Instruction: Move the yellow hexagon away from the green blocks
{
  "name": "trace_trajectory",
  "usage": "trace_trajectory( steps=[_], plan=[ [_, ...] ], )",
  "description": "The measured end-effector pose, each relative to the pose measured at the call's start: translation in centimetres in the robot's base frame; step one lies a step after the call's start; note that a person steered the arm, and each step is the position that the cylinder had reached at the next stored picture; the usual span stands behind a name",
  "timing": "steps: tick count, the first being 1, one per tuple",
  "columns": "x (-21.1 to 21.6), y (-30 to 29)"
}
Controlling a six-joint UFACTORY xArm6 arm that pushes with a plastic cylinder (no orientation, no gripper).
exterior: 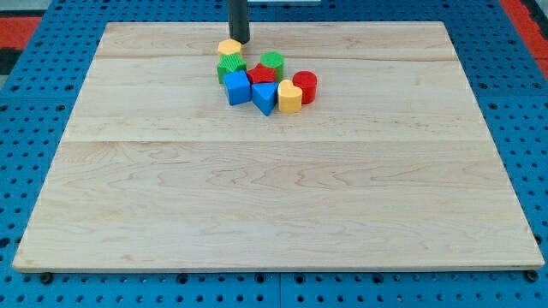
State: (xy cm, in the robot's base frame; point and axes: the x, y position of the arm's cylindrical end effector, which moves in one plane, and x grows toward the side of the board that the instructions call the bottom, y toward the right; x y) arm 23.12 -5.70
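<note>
Pale wood board [274, 197] on a blue pegboard surface [43, 103], red strips at the view's top corners cut off by the frame. All blocks bunched in one cluster near the view's top, left of centre. Leftmost in the cluster: yellow hexagon [229, 47] at the top-left, touching or just beside the green block [230, 68] directly below it; shape of that green block hard to settle, ridged sides, star-like at a guess. Below that, blue cube [237, 87], touching the green one. Just right of the hexagon, my tip [241, 42], planted at the hexagon's upper right edge, contact apparent but not certain; rod [237, 17] cut off by the view's top edge, no claw on it, bare rod holding nothing. Next rightward: red block [261, 74] in the cluster's middle, lower sides hidden by neighbours, star-shaped. Blue triangle [265, 97] below it at the cluster's bottom. Green cylinder [272, 61] above, close to the red block, its base hidden behind it. Further right: yellow heart-like block [289, 96], touching the blue triangle. Rightmost: red cylinder [306, 85], pressed against the yellow heart-like block. Gaps between most blocks too small to judge.
</note>
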Motion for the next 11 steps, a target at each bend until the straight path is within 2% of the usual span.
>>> trace_trajectory(
  steps=[4,6,8,11],
  plan=[
    [4.5,1.3],
    [4.1,-9.5],
    [6.7,-9.2],
    [4.0,-13.2]
  ],
)
